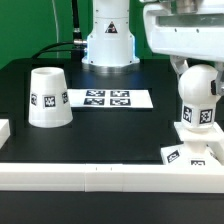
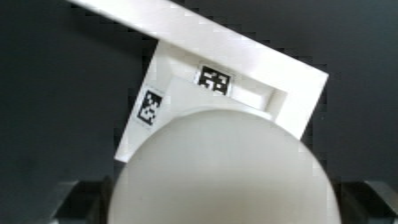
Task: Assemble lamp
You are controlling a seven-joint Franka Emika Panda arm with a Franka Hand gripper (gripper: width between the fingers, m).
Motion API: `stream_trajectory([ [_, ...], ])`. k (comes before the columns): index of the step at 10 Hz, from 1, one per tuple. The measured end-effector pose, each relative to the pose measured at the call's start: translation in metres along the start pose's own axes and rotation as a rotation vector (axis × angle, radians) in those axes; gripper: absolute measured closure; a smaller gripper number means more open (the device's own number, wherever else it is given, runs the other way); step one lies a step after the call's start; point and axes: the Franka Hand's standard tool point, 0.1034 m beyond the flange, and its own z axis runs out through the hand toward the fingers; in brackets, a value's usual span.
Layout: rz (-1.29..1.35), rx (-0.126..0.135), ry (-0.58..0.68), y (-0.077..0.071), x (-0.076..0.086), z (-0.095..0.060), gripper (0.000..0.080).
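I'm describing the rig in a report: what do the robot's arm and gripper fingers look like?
The arm's pedestal is a stout, glossy white cylinder with smooth, rounded shells. The wrist housing is white and boxy, shaded grey underneath. Thin black cables run beside the pedestal. The fingers are pale grey. No tags show on either white part.

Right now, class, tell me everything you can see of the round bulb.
The bulb is a smooth, white, plastic-looking ball with a black-and-white square tag on its side. It stands upright at the exterior view's right, its narrower lower end meeting the flat base block beneath it. The claw sits over its top and appears closed on it. The wrist view shows fingers flanking it.
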Motion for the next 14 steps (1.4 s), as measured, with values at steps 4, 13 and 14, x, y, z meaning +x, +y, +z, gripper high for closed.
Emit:
stream_trajectory([
  [4,0.068,0.010,-0.019,-0.0008,0.0004,0.0002,0.0158],
  [13,-0.612,-0.043,-0.028,0.0023,-0.0035,-0.0025,0.0101],
  [14,-0.680,-0.046,-0.028,0.0026,-0.0031,-0.0025,0.0101],
])
